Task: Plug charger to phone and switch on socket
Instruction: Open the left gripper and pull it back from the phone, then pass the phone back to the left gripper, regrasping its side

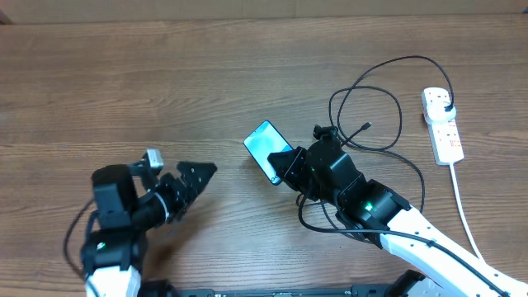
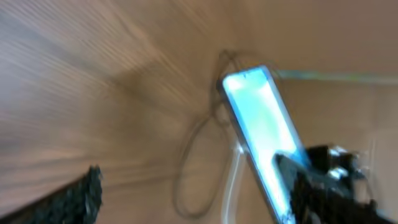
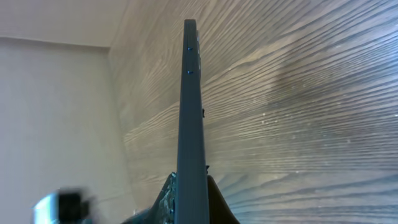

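Your right hand (image 1: 285, 164) is clamped on the phone (image 1: 264, 144). Your left hand (image 1: 198, 175) has its fingers apart, holding nothing. The charger (image 1: 446, 106) plug sits at the socket (image 1: 446, 139).

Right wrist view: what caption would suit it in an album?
Edge-on phone pinched in the right gripper, seen against a wood-grain table.

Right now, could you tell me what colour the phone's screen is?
The phone screen is light blue-teal, clearest in the overhead view.
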